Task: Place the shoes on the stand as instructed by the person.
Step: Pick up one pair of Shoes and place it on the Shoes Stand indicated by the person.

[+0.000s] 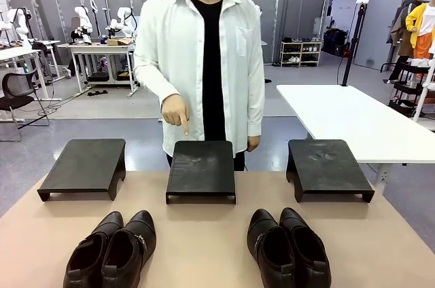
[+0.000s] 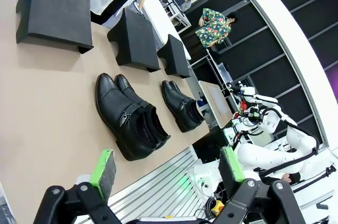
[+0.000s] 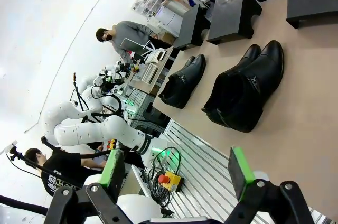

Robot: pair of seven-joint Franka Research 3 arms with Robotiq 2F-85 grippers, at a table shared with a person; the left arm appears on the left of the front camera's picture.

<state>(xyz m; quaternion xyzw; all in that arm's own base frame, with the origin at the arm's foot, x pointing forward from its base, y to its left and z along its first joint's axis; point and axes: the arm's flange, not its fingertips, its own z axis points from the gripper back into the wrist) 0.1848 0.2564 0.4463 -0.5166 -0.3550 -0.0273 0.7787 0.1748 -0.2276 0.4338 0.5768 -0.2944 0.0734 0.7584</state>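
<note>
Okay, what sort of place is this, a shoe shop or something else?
Probably a robotics lab or test hall, not a shop: a white robot arm by a slotted aluminium frame, a yellow emergency-stop box beside it, and a white worktable on an open grey floor.

No writing here can be read. The shoes (image 1: 139, 230) and the stands (image 1: 201, 169) show no mark I can make out. A seated onlooker's black T-shirt (image 3: 54, 177), near the robot's side, has white print on it, but it is too blurred to read.
</note>
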